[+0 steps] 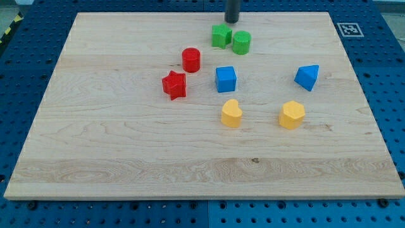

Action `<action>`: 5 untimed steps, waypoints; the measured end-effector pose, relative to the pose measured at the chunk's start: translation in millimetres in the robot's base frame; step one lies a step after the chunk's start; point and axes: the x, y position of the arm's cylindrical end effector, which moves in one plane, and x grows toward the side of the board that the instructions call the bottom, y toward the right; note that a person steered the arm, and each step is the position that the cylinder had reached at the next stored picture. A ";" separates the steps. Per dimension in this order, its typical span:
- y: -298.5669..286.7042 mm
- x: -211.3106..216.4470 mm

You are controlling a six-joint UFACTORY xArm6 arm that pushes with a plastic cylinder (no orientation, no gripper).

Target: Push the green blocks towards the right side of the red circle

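Two green blocks sit near the view's top centre: a green star-like block (pixel 221 36) and a green cylinder (pixel 241 42), side by side and nearly touching. The red circle, a red cylinder (pixel 191 60), lies below and to the left of them. My tip (pixel 232 20) is just above the two green blocks, close to the gap between them, at the board's top edge. The rod rises out of the view's top.
A red star (pixel 174 85) lies below-left of the red cylinder. A blue cube (pixel 226 79), a blue wedge-like block (pixel 307 77), a yellow heart-like block (pixel 231 114) and a yellow hexagon-like block (pixel 292 115) lie on the wooden board (pixel 114 145).
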 end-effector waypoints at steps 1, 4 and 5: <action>-9.6 0.0; -51.6 66.8; -15.5 79.2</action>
